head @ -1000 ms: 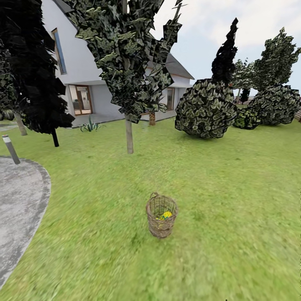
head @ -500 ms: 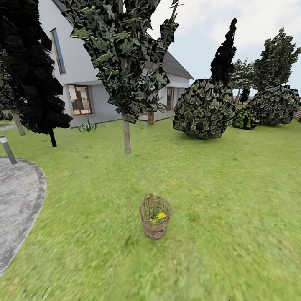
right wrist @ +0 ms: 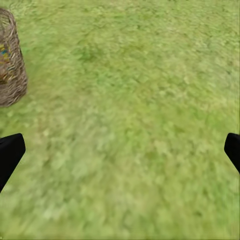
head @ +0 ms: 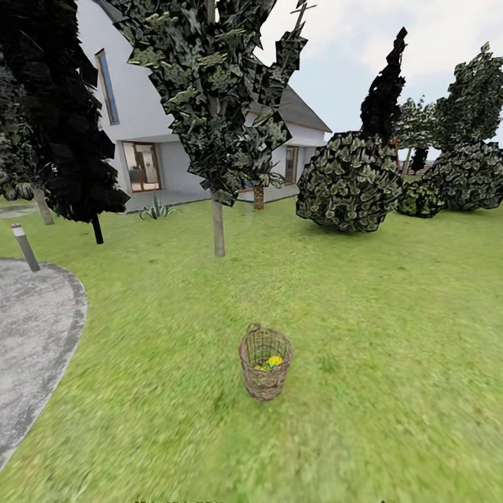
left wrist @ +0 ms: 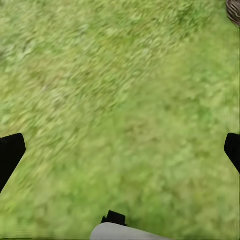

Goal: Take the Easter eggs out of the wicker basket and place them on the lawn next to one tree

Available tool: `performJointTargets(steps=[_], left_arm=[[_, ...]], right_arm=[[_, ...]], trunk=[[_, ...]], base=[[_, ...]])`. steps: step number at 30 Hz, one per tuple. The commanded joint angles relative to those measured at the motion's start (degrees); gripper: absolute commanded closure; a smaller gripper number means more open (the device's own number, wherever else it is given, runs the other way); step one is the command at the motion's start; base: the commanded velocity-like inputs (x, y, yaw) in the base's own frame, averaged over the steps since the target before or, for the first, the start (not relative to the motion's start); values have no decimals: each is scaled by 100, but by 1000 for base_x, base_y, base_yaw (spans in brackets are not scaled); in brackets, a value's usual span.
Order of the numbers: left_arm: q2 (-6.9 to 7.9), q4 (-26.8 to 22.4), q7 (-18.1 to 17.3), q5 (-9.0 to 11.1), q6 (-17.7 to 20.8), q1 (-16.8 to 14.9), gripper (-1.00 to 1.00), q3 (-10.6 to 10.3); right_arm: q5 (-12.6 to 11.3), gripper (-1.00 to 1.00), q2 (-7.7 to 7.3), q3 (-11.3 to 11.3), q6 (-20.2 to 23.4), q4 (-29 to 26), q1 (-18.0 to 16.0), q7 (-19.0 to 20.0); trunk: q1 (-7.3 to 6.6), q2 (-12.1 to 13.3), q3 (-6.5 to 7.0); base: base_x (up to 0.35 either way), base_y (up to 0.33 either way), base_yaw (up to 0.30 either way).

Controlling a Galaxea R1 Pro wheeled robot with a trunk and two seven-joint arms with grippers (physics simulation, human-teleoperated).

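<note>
My left gripper (left wrist: 120, 150) hangs spread wide, one dark fingertip (left wrist: 10, 152) at nine o'clock of its wrist view and the other at three o'clock, nothing between them. My right gripper (right wrist: 120, 150) is spread just as wide, fingertips (right wrist: 10, 150) at nine and three o'clock, holding nothing.

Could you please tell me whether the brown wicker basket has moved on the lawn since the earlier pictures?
No. The brown wicker basket keeps its place below the pale-trunked tree; the camera shifted.
</note>
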Motion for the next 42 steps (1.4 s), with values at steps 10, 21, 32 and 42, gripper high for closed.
performJointTargets(steps=[10, 21, 32, 42], left_arm=[[-27, -338, 2, -30, 52, -6, -100, 25], [-1, -3635, 40, -20, 3471, -16, -100, 39], [-506, -5731, 1822, -6, 4911, -461, -100, 26], [-653, -6048, 2208, 480, 6431, -888, -100, 29]], right_arm=[[-62, -100, -13, 15, 71, -373, -30, -7], [-39, -100, 5, 40, 2170, -1192, -1331, -291], [-48, -100, 21, 57, 5200, -1265, -2956, -476], [-55, -100, 297, 55, 6965, -1503, -3638, -501]], trunk=[[2, -6, -5], [2, -6, -5], [2, -6, -5], [2, -6, -5]], base=[[0, -25, 191], [0, 0, 6], [0, 0, 0], [0, 0, 0]])
